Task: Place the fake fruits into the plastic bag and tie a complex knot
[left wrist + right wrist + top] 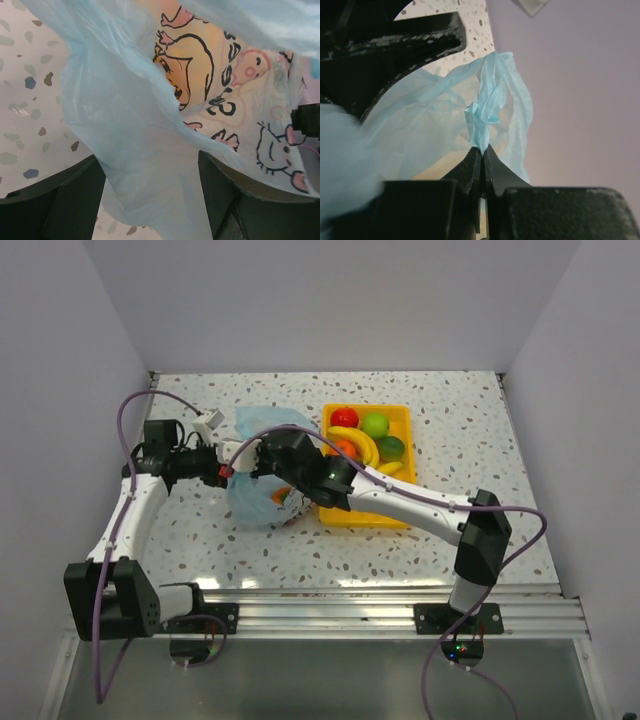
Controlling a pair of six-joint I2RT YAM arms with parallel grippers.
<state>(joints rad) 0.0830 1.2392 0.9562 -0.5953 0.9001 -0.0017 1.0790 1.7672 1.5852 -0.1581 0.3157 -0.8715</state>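
Ok, overhead view: terrazzo table (480, 420), yellow tray (372, 519) right of centre, plastic bag (255, 502) just left of it, both arms meeting over the bag. Fake fruits sit in the tray: bananas (358, 440), red apple (345, 417), lime (375, 424). Can't tell jaw states from up there. Wrist cams settle it: left gripper (150, 160) is spread wide, printed film draped loose between its fingers; right gripper (483, 150) is clamped on a twisted strip of the bag's film.

You have a speckled terrazzo tabletop (470, 410), plain pale walls (330, 300) from nine round to three o'clock, and an aluminium rail (330, 605) at six.
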